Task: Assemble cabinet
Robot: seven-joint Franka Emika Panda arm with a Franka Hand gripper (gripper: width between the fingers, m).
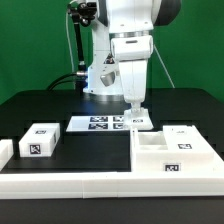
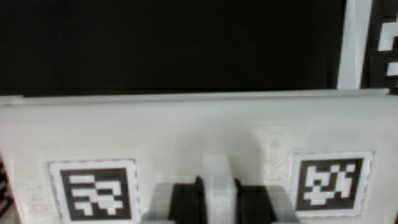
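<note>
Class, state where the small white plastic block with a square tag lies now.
The small white block lies on the black table at the exterior view's left, just left of the flat white marker board, opposite the large white plastic box.

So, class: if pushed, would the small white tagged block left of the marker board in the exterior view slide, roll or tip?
The small block probably slides rather than rolls: its faces look flat. It sits low and wide, so tipping seems unlikely. It looks like rigid plastic, likely light.
</note>
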